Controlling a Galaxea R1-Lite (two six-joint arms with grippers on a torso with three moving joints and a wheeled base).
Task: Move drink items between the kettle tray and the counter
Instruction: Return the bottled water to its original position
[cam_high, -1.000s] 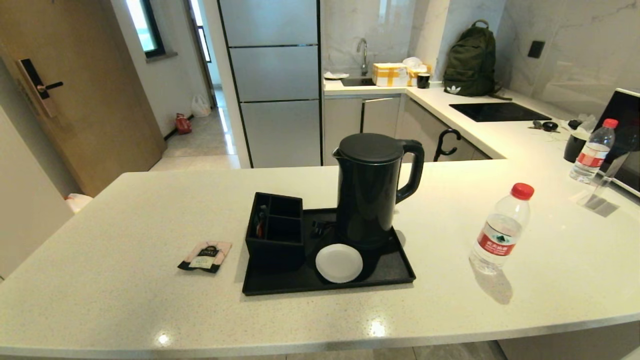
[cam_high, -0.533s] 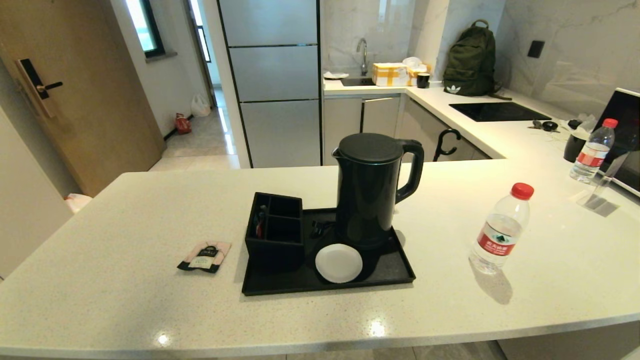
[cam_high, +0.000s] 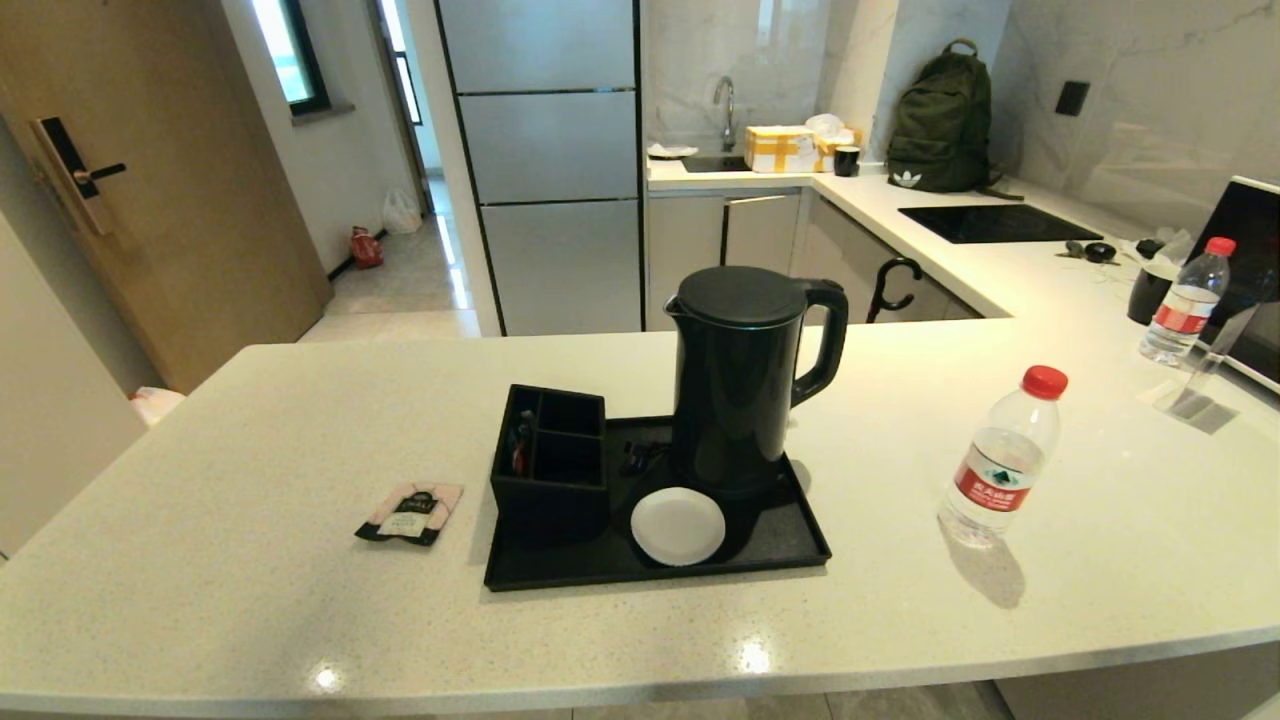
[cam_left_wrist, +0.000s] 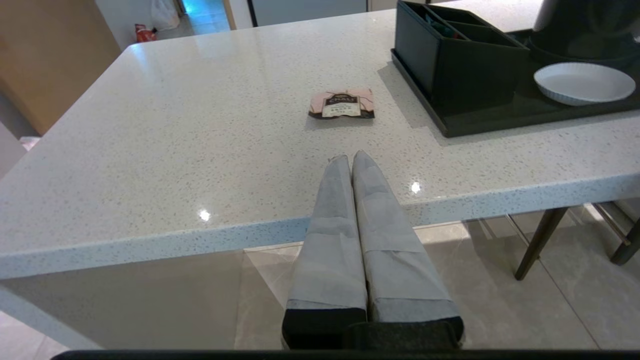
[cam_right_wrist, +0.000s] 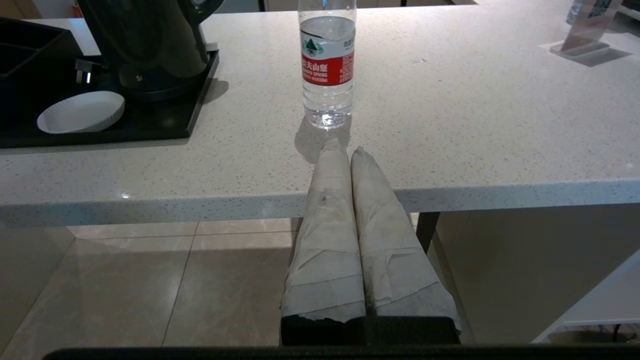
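A clear water bottle (cam_high: 1000, 460) with red cap and red-and-green label stands upright on the speckled counter (cam_high: 250, 600), right of the black kettle tray (cam_high: 790, 540). The bottle (cam_right_wrist: 327, 65) shows straight ahead of my right gripper (cam_right_wrist: 345, 150), which is shut and empty, held before the counter's front edge. The pale pink tea sachet (cam_high: 410, 512) lies flat on the counter left of the tray. The sachet (cam_left_wrist: 342, 103) lies beyond my left gripper (cam_left_wrist: 350, 157), also shut and empty at the counter edge. Neither gripper appears in the head view.
On the tray stand a tall black kettle (cam_high: 745, 380), a white dish (cam_high: 678, 525) and a black compartmented box (cam_high: 550, 460). A second bottle (cam_high: 1185, 300) and a clear stand (cam_high: 1195, 395) sit at the far right. A chair leg (cam_left_wrist: 540, 240) shows under the counter.
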